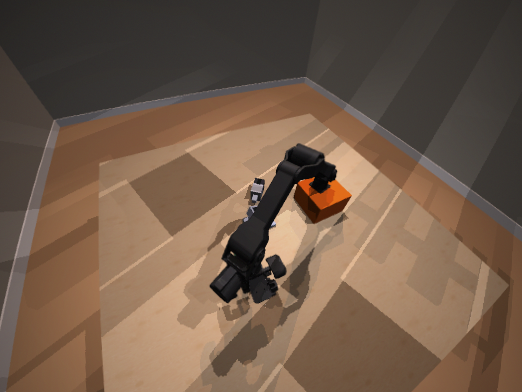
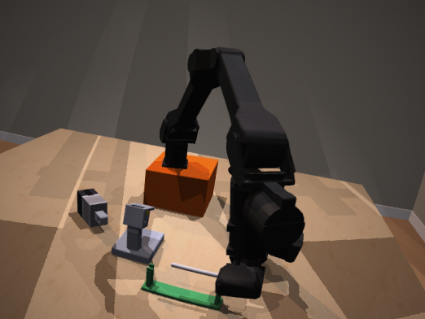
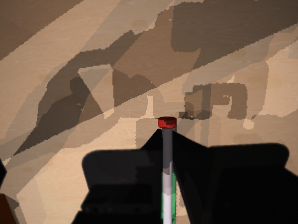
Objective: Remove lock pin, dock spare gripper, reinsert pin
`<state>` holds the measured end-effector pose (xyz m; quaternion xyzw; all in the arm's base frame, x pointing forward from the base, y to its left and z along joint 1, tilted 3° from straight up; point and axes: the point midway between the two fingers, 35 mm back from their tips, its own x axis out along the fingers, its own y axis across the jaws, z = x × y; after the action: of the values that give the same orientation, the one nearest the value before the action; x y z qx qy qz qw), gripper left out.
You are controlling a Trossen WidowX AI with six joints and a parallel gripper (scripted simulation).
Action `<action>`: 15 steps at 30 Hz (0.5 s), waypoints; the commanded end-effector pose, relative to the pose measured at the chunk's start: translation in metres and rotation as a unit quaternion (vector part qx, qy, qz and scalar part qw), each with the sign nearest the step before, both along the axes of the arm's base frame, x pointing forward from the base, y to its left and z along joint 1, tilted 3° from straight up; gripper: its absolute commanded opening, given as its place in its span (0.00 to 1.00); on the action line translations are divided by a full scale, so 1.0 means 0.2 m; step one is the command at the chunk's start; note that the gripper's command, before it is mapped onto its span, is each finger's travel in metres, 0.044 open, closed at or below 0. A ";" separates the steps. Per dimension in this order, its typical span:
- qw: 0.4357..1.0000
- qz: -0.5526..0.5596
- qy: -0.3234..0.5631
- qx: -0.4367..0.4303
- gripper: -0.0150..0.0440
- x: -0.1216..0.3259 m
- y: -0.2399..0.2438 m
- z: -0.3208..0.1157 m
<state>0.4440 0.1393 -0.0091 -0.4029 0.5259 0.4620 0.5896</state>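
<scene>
My gripper (image 2: 239, 281) (image 3: 163, 132) is shut on the lock pin (image 2: 193, 269) (image 3: 167, 202), a thin grey rod with a red head that shows in the wrist view. The pin is nearly level, out of the socket, above and behind the green rack in the exterior view. The grey mount (image 2: 134, 238) (image 1: 251, 214) stands upright on its square base, its socket (image 2: 136, 216) empty; the arm partly hides it in the top view. The spare gripper (image 2: 94, 207) (image 1: 257, 191), a grey and black block with a short spigot, lies beside the mount.
A green rack (image 2: 179, 294) with two end posts is low in front of the mount; my gripper hides part of its right end. A green strip of it shows beside the pin in the wrist view. The arm's base stands on an orange box (image 1: 332, 200) (image 2: 175, 193).
</scene>
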 end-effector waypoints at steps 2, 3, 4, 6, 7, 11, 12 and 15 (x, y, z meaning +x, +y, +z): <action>1.000 0.001 -0.001 0.000 0.25 0.01 0.00 -0.03; 1.000 0.001 -0.001 0.000 0.25 0.01 0.00 -0.04; 1.000 0.001 0.000 0.000 0.25 0.01 0.00 -0.05; 1.000 0.001 0.000 0.000 0.25 0.01 0.00 -0.06; 1.000 0.001 0.000 0.000 0.25 0.01 0.00 -0.07; 1.000 0.001 0.001 0.000 0.25 0.01 0.00 -0.07; 1.000 0.001 0.001 0.000 0.25 0.01 0.00 -0.07; 1.000 0.001 0.001 0.000 0.25 0.01 0.00 -0.07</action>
<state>0.4446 0.1388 -0.0245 -0.4016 0.5283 0.4625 0.5880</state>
